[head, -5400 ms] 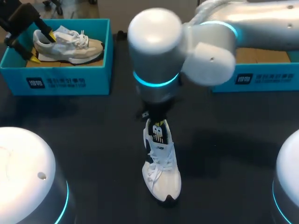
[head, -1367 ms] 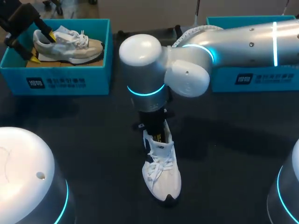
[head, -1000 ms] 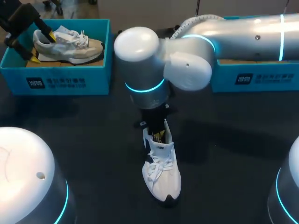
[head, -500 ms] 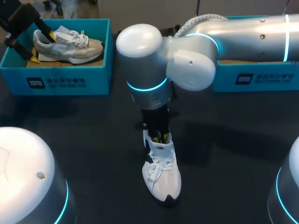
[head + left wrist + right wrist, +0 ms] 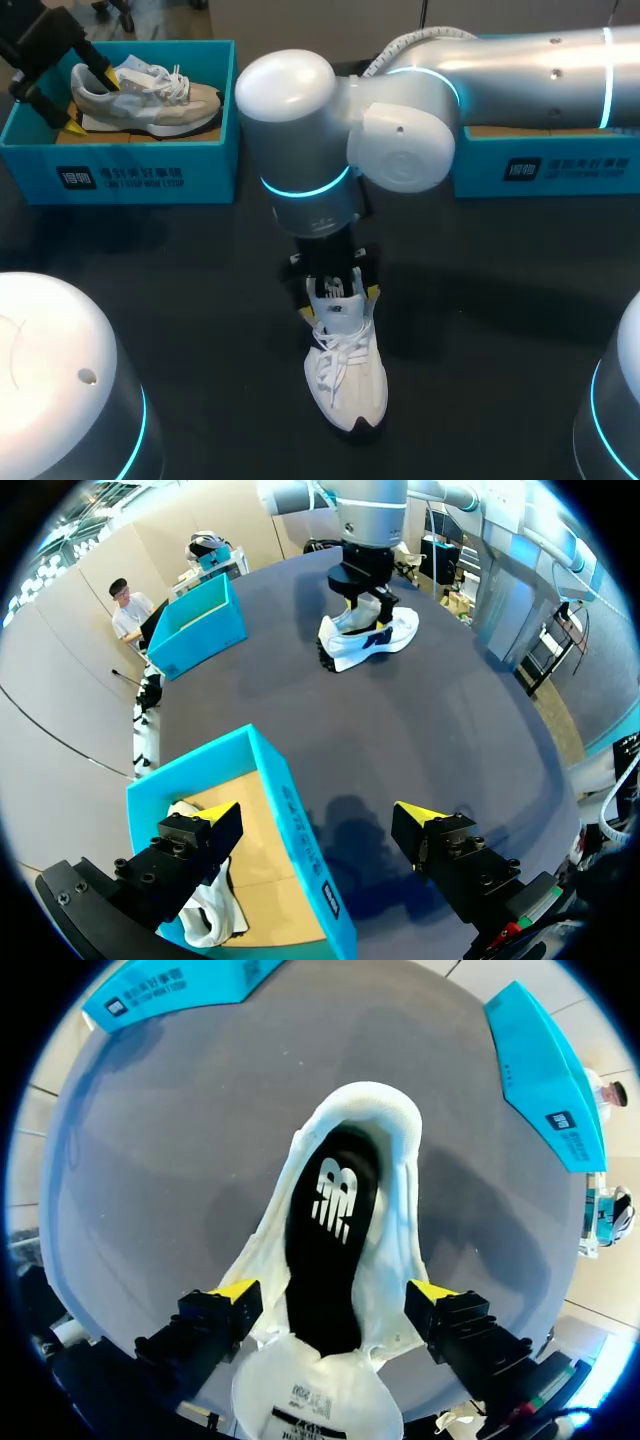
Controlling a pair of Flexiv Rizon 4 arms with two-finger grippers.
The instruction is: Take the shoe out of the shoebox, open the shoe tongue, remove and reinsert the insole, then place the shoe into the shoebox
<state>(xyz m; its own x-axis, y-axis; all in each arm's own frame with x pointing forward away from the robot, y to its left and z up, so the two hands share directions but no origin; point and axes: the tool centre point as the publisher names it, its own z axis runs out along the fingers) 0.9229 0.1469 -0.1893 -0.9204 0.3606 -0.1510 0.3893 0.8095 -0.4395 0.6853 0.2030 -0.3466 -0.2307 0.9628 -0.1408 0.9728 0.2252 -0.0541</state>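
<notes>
A white shoe point(image 5: 346, 375) stands on the dark table, toe toward me. Its black insole point(image 5: 327, 1235) lies inside, and the white tongue point(image 5: 318, 1402) is folded forward under the wrist. My right gripper point(image 5: 338, 300) hangs over the shoe's mouth, open, with one yellow fingertip point(image 5: 236, 1289) outside each side of the collar and nothing between them gripped. My left gripper point(image 5: 88, 102) stands open at the far left over the left shoebox point(image 5: 150, 175), which holds a second, beige shoe point(image 5: 150, 95). In the left wrist view its fingers point(image 5: 217, 818) straddle that box's wall point(image 5: 295, 825).
A second teal shoebox point(image 5: 545, 165) stands at the back right, behind my right arm point(image 5: 400, 130). Dark table surface lies open between the boxes and around the shoe. My two arm bases rise at the near left point(image 5: 60, 380) and near right.
My right gripper, shut down inside the shoe's mouth a second ago, has opened wide and now spans the collar. The wrist shifted slightly. The left arm has not moved.
</notes>
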